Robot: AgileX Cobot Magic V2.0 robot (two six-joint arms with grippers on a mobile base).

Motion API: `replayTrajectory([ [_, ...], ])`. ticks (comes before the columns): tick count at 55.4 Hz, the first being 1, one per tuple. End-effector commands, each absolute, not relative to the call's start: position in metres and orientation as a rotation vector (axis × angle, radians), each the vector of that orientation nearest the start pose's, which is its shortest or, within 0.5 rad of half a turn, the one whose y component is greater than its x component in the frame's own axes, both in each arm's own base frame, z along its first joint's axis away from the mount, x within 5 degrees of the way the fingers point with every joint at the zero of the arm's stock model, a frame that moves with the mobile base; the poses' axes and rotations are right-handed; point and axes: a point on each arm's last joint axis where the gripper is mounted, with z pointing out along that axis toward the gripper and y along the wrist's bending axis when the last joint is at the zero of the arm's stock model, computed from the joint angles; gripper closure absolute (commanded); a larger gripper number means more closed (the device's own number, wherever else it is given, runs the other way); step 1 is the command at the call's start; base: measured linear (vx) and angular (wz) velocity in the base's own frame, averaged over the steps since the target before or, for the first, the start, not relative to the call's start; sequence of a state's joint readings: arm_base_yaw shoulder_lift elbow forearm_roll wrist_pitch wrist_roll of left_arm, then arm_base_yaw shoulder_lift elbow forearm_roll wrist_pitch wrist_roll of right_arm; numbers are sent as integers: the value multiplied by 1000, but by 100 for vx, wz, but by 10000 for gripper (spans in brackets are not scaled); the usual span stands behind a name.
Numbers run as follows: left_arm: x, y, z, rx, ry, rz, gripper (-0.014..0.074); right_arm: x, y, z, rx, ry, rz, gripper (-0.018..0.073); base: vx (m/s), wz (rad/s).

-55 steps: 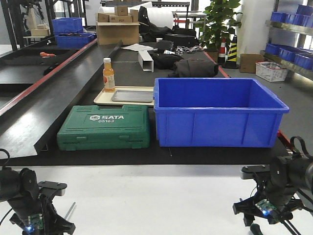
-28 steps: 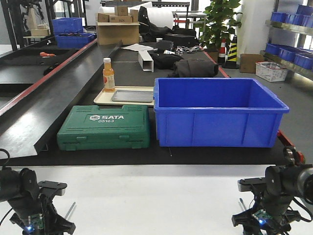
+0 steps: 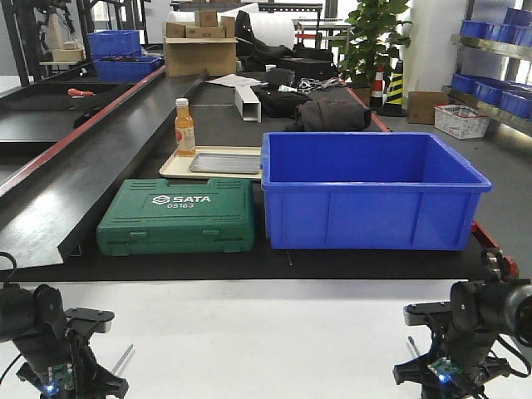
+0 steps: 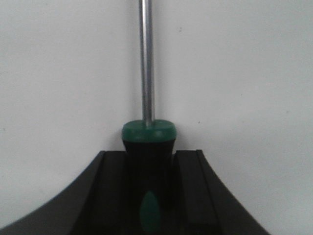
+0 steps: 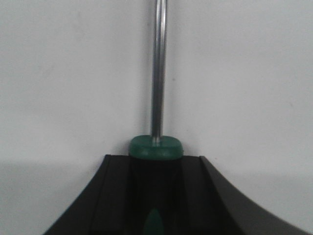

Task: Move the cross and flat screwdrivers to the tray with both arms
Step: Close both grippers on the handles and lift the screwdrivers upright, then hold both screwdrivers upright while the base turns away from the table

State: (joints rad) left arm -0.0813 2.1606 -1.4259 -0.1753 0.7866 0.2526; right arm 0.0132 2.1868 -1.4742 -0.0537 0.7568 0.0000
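White tabletop [image 3: 266, 332] fills the front of the room, and a long black tabletop [image 3: 83, 191] runs behind it.

The left gripper [image 4: 149, 164] is closed on a slim screwdriver with a black handle, a green collar and a long silver shaft [image 4: 148, 132]. The shaft points straight out ahead of the gripper, over the white tabletop. The right gripper [image 5: 155, 166] grips a second screwdriver [image 5: 156, 147] of the same look in the same way. Neither tip shows, so I cannot tell which is the cross one and which is the flat one.

A second ago the right gripper was higher and further out to the side. Now it has come down low and a little inward, and it has stopped there. The left gripper has hardly moved. So I think both arms now have their tools and the grabbing step is done. I cannot tell if the tools are off the tabletop yet.

The shallow grey metal tray [image 3: 224, 163] is far ahead of both grippers, on the black tabletop. It lies past the green plastic tool case [image 3: 176, 216], which is ahead of the left gripper. It is ahead and to the left of the right gripper, just beside the big blue plastic crate [image 3: 374, 191]. It holds no tool yet.

I think the next move is to lift both tools and carry them forward. The right arm should stay clear of the crate.
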Motion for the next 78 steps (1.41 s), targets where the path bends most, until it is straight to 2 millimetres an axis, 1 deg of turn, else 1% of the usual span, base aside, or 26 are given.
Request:
replayTrajectory([
  [1,412,-47,133,298,2962,-218,605,432,0,148,-55,2865,-55,573,0,0],
  [6,412,-47,139,298,2950,-216,603,431,2,160,-28,2832,-22,571,0,0],
  [12,411,-47,162,296,2888,-210,602,430,6,187,-22,2756,36,570,0,0],
  [16,409,-47,186,293,2819,-201,601,427,9,208,-15,2695,75,570,0,0],
  [19,406,-46,210,289,2743,-192,601,423,10,228,-25,2644,95,570,0,0],
  [25,401,-45,248,275,2610,-177,601,412,13,266,-68,2541,125,570,0,0],
  [26,399,-45,257,267,2578,-180,601,410,13,272,-76,2525,127,570,0,0],
  [31,389,-46,293,236,2456,-202,601,390,15,307,-90,2405,152,570,0,0],
  [32,385,-46,302,232,2429,-205,601,386,16,312,-90,2388,159,570,0,0],
  [33,383,-46,308,228,2410,-210,601,379,17,319,-90,2360,170,570,0,0],
  [35,378,-47,319,222,2372,-222,601,370,19,327,-89,2327,192,570,0,0],
  [37,371,-50,334,218,2325,-234,601,359,23,332,-114,2300,200,570,0,0],
  [38,368,-51,340,218,2304,-238,601,352,26,340,-141,2267,198,570,0,0],
  [40,360,-54,354,230,2258,-244,601,341,31,345,-196,2234,182,569,0,0],
  [44,344,-62,377,257,2178,-260,601,315,48,364,-290,2123,175,568,0,0],
  [49,314,-73,405,291,2059,-278,601,288,63,386,-271,2023,241,568,0,0],
  [53,289,-77,417,288,1974,-301,600,270,66,401,-245,1978,284,568,0,0],
  [55,277,-77,420,278,1944,-315,599,263,65,406,-234,1968,292,568,0,0],
  [58,258,-77,421,264,1912,-337,599,252,64,412,-239,1969,294,568,0,0],
  [63,233,-75,419,267,1891,-353,599,235,61,420,-255,1969,301,568,0,0],
  [67,214,-70,420,265,1875,-362,599,218,57,427,-243,1905,297,568,0,0],
  [72,193,-64,422,259,1834,-363,599,197,51,425,-219,1828,293,568,0,0],
  [78,174,-59,420,255,1803,-361,599,183,48,413,-214,1817,286,568,0,0],
])
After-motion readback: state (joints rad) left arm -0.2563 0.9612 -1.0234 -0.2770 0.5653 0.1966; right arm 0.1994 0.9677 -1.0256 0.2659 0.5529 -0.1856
